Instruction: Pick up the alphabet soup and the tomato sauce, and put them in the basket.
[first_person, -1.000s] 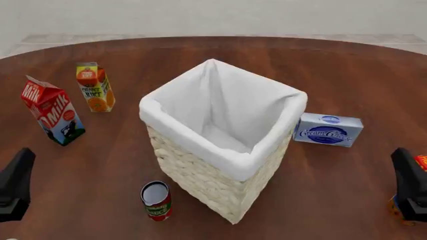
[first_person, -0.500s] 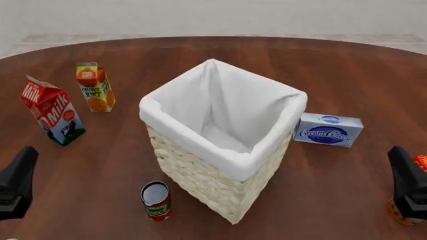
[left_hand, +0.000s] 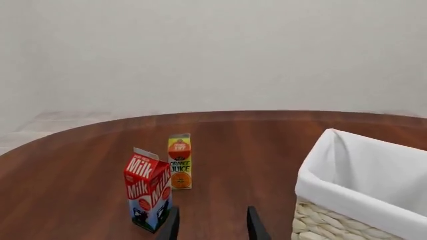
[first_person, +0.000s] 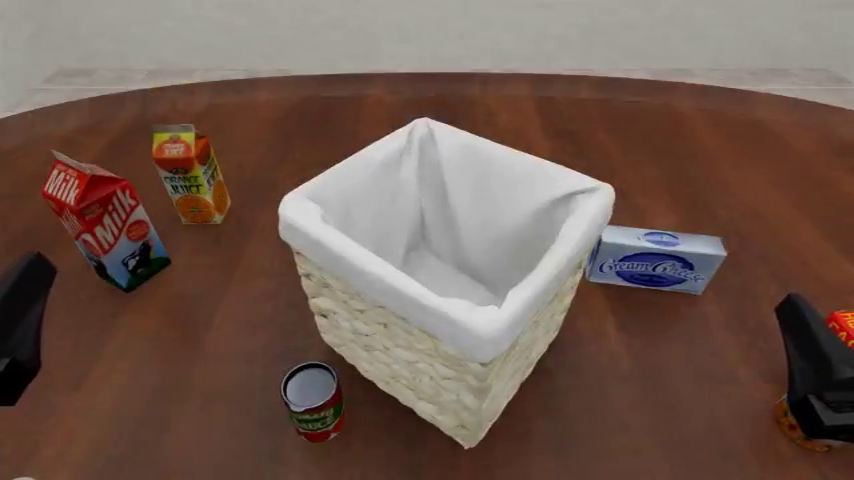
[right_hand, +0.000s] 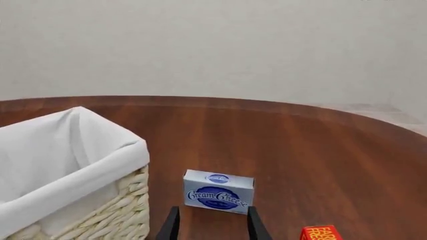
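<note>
The basket (first_person: 400, 268), cream wicker with a white liner, stands mid-table; it also shows in the left wrist view (left_hand: 347, 175) and the right wrist view (right_hand: 80, 165). The tomato sauce (first_person: 314, 402), a red can with a green band and silver top, stands upright just in front of the basket's near-left side. Of the alphabet soup (first_person: 795, 431), only an orange sliver shows behind my right arm at the near right edge. My left gripper (first_person: 30, 285) is open and empty at the left edge (left_hand: 212, 214). My right gripper (first_person: 801, 325) is open and empty (right_hand: 213, 211), just over the alphabet soup.
A milk carton (first_person: 104, 220) and an orange juice carton (first_person: 190, 174) stand at the far left. A blue cream cheese box (first_person: 657, 259) lies right of the basket. A red box (right_hand: 320, 233) sits at the near right edge.
My left gripper has moved forward and a little left, toward the milk carton. My right gripper has barely moved. The objects have not moved.
</note>
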